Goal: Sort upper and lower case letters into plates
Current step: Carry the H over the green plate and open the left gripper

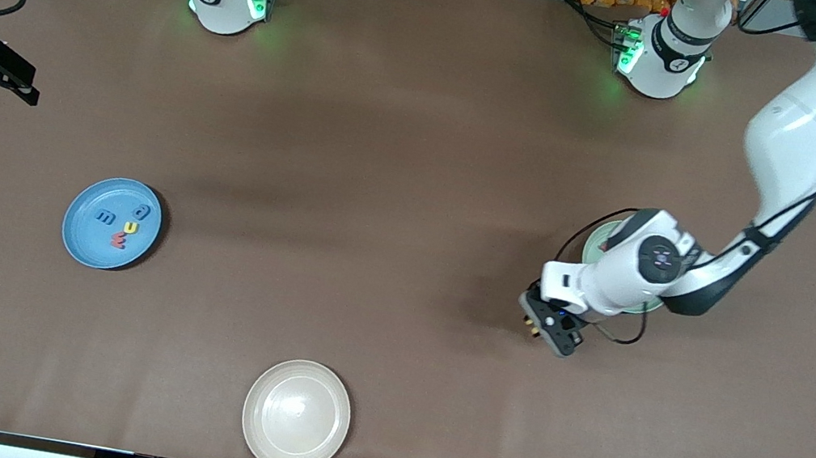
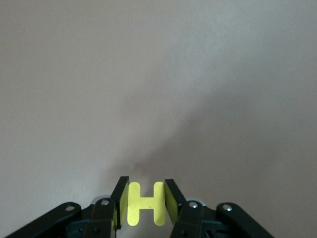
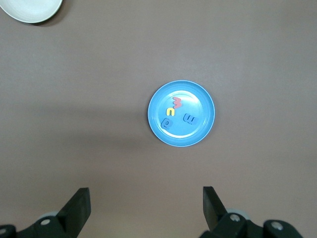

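Observation:
My left gripper (image 1: 551,334) is shut on a yellow capital H (image 2: 145,203) and holds it over bare table just beside the pale mint green plate (image 1: 598,241), which my left arm mostly hides. In the left wrist view the gripper (image 2: 145,182) clamps the H by its two uprights. The bright blue plate (image 1: 112,223) lies toward the right arm's end and holds several lower case letters: a blue a, a blue m, a yellow u and a red w. It also shows in the right wrist view (image 3: 203,106). My right gripper (image 3: 146,190) is open and empty, high above the table at that end (image 1: 10,76).
A cream-white round plate (image 1: 296,416) lies empty near the table's front edge, and part of it shows in the right wrist view (image 3: 29,10). The brown table (image 1: 383,176) stretches between the plates.

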You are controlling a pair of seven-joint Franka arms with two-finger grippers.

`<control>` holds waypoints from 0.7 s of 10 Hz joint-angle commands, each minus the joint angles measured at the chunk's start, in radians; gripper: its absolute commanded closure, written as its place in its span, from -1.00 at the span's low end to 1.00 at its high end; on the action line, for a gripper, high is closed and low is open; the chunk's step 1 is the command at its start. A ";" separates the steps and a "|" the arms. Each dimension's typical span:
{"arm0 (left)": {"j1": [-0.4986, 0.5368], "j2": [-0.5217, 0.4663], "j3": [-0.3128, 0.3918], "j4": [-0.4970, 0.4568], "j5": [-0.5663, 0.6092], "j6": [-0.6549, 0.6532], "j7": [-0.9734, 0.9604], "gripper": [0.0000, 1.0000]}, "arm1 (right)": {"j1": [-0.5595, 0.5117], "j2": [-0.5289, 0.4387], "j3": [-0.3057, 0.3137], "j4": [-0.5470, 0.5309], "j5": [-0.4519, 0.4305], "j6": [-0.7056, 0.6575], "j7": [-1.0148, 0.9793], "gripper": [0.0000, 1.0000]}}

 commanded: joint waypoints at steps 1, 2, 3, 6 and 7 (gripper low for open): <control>0.185 -0.059 -0.129 -0.104 -0.012 -0.123 0.027 1.00 | -0.017 -0.012 0.016 -0.012 0.001 -0.001 0.016 -1.00; 0.325 -0.060 -0.198 -0.190 -0.010 -0.128 0.037 1.00 | -0.017 -0.012 0.016 -0.016 0.001 -0.001 0.016 -1.00; 0.448 -0.068 -0.249 -0.261 0.023 -0.134 0.066 1.00 | -0.017 -0.013 0.016 -0.017 0.002 -0.001 0.016 -1.00; 0.607 -0.101 -0.277 -0.367 0.074 -0.167 0.067 1.00 | -0.017 -0.015 0.016 -0.017 0.002 -0.003 0.016 -1.00; 0.606 -0.126 -0.278 -0.364 0.074 -0.189 0.050 0.99 | -0.018 -0.015 0.016 -0.017 0.002 -0.003 0.016 -1.00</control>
